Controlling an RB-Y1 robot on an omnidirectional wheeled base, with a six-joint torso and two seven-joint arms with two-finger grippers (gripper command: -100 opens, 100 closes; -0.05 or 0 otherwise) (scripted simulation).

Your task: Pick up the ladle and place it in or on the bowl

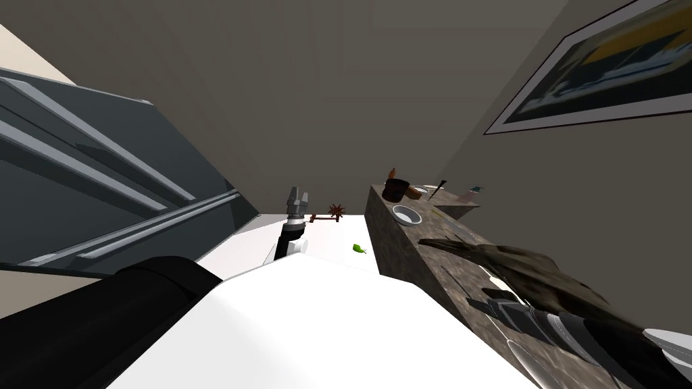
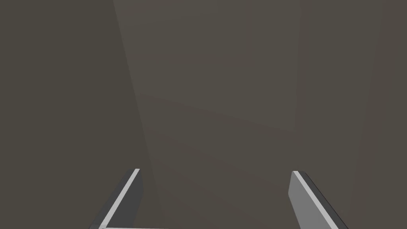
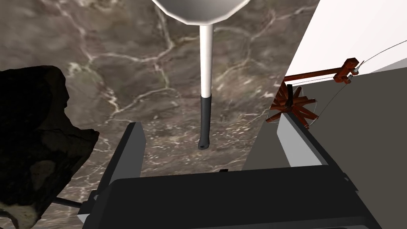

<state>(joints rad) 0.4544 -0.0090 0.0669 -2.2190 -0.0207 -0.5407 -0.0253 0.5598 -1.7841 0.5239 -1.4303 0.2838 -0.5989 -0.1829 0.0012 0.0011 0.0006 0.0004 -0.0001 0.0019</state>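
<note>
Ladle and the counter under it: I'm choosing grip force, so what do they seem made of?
Ladle: pale shaft and bowl with soft grey shading, probably metal; dark matte grip end, perhaps plastic or rubber. Counter: brown with pale branching veins, looks like marble.

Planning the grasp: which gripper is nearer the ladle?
Right. The right gripper hangs open over the ladle; the left gripper is off the counter, over the floor.

The bench (image 3: pixel 119 59) is brown with thin white lines like cracks. The ladle (image 3: pixel 205 59) has a white stick with a dark grey end, and its cup is pale grey. The bowl (image 1: pixel 407 215) is white and grey. The lump (image 3: pixel 35 131) is black and brown. The little wheel (image 3: pixel 292 104) is red-brown. The floor (image 3: pixel 349 32) is white. The right fingers (image 3: pixel 296 149) are grey.
</note>
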